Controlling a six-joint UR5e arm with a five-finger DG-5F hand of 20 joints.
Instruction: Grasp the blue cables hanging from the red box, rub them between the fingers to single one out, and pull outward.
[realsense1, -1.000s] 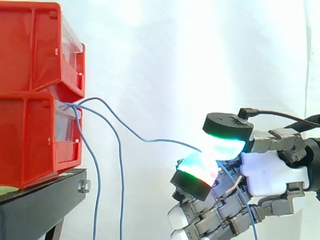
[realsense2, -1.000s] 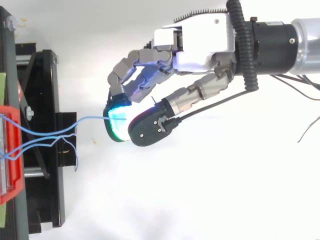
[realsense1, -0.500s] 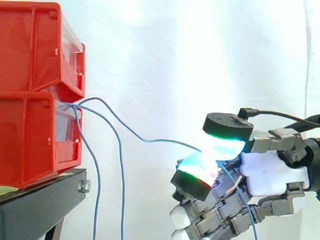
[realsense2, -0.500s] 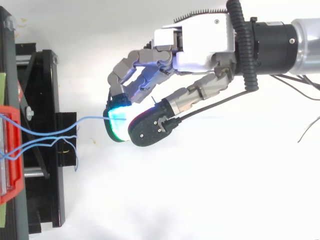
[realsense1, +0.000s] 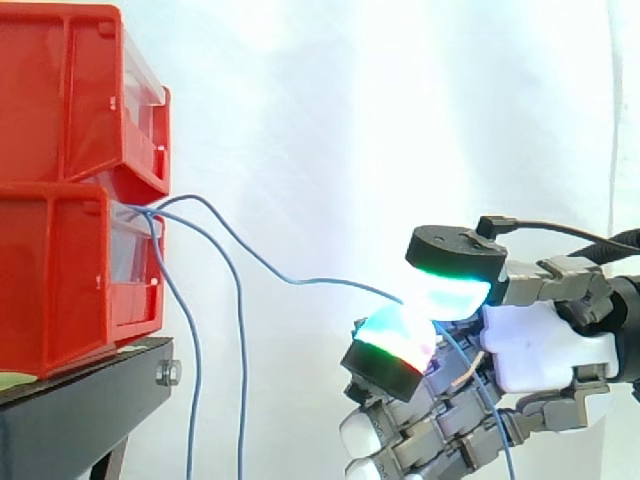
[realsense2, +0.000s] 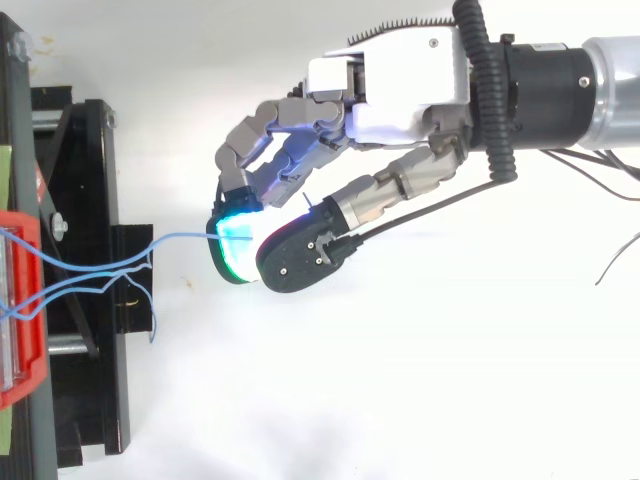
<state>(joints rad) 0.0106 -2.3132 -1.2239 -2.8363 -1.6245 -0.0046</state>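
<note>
Background: white curtain (realsense1: 350, 120) behind a black stand (realsense1: 80, 410) carrying the red bins.

Component count:
- Red bins: two, stacked. The upper bin (realsense1: 60, 90) sits on the lower bin (realsense1: 60, 280).
- Blue cables: three, all emerging from the front of the lower bin.
- Hand: one.

Cable positions: two hanging cables (realsense1: 243, 380) drop from the bin front past the edge of the stand and run out of the bottom of the side view. The third, the pinched cable (realsense1: 300, 281), runs in a shallow sag from the bin across to the hand (realsense1: 540, 345), which is well apart from the bins.

Hand state: the thumb and one finger are curled toward each other. Their glowing fingertips (realsense1: 450, 290) clamp the pinched cable between them. A loose tail of that cable trails down behind the pads. The other fingers are folded below and hold nothing.

Task status:
1. Grasp: judged done.
2. Singling out: judged done, since one cable is between the pads and the other two hang free.
3. Outward pull: judged incomplete. The pinched cable shows slack and its end remains at the bin.
</note>
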